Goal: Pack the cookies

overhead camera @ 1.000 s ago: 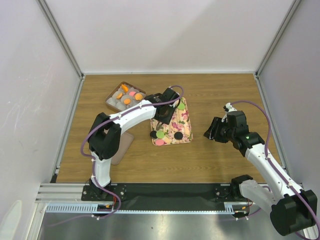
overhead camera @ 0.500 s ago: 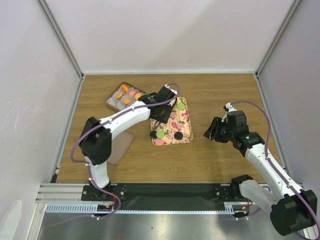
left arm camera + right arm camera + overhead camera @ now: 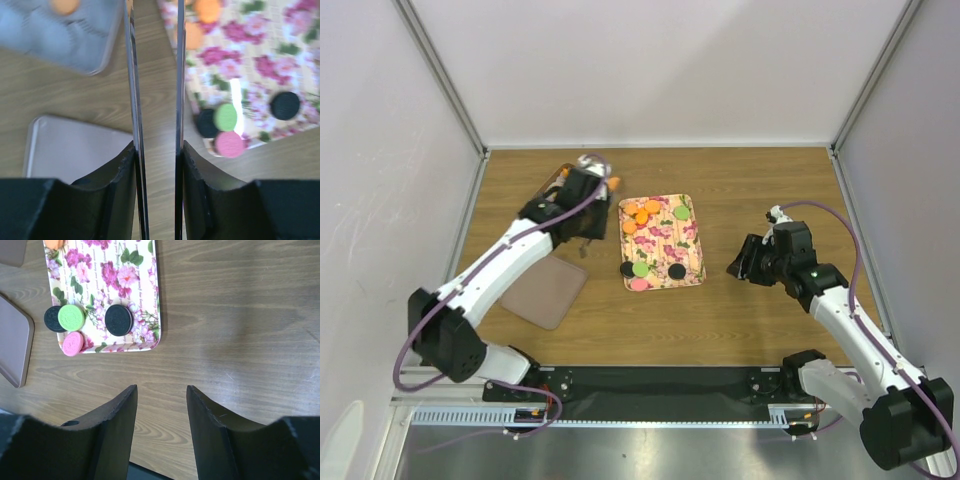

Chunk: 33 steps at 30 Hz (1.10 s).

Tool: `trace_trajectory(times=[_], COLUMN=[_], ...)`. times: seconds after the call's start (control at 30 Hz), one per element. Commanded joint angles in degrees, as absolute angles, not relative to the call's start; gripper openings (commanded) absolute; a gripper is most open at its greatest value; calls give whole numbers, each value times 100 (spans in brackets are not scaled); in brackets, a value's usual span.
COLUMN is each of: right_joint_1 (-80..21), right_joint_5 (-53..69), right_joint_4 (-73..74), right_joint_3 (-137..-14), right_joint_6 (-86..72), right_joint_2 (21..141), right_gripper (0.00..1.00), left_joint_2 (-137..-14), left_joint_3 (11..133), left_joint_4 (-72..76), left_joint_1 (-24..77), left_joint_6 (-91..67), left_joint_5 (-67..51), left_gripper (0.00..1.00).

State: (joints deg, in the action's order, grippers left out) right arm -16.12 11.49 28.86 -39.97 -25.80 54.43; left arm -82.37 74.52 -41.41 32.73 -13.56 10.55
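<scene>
The cookies look light and brittle, so pinch gently across the rim. The right gripper is released and empty. Whether the left gripper holds anything cannot be told.

Left arm stretches long from the bottom left, reaching diagonally up to the upper left-centre of the overhead view. The left gripper points up the wrist frame, its two thin fingers parallel with only a narrow slit between them. Over on the right, the right arm bends at the elbow and leans in toward centre. The right gripper hangs with its jaws well apart.
</scene>
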Motion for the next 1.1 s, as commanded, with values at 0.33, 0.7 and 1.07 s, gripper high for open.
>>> trace_trajectory(times=[0.33,0.7,1.07], right_joint_1=[-1661,-1670,-1661], right_joint_5=[1345,1354,1397], right_joint_4=[2795,2760,2733], right_joint_3=[-4034,-4034,-4017], right_joint_6=[-2479,-2470,-2470], right_joint_2=[5853,6108,6161], right_gripper=[50,49,48], left_joint_2=[-7602,-8059,-8587], left_joint_3=[6644,6715,6847], left_joint_4=[-3973,-3920,-3762], left_joint_1=[1670,1591,1442], left_joint_6=[-1239,-1143,-1169], left_joint_5=[457,193,-140], left_gripper=[36,36,38])
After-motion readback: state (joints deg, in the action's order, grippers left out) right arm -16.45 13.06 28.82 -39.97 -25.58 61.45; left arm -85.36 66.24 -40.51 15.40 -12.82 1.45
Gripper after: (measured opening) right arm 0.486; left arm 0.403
